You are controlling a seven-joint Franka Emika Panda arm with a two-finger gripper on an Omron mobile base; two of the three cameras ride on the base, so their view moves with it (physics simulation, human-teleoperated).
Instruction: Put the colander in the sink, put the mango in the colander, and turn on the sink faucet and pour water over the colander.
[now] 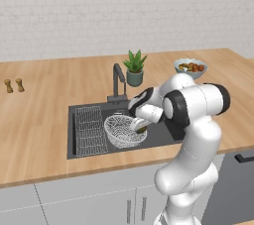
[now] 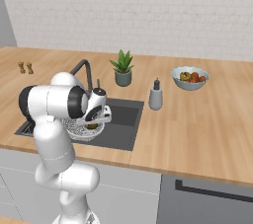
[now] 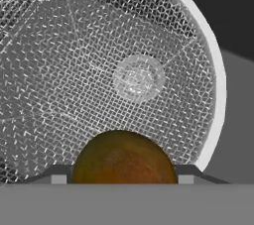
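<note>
Hand view looks down into the colander, its mesh floor open below; the mango sits between the gripper tips, jaws partly spread and closed on it, its long axis apparently crossing them; left base view shows the colander in the sink beside the ribbed rack, arm bent low over the rim, faucet behind.

The colander takes up the middle of the sink, with the ribbed rack to its left. The faucet and potted plant crowd the frame's upper centre; counter at left lies open.
</note>
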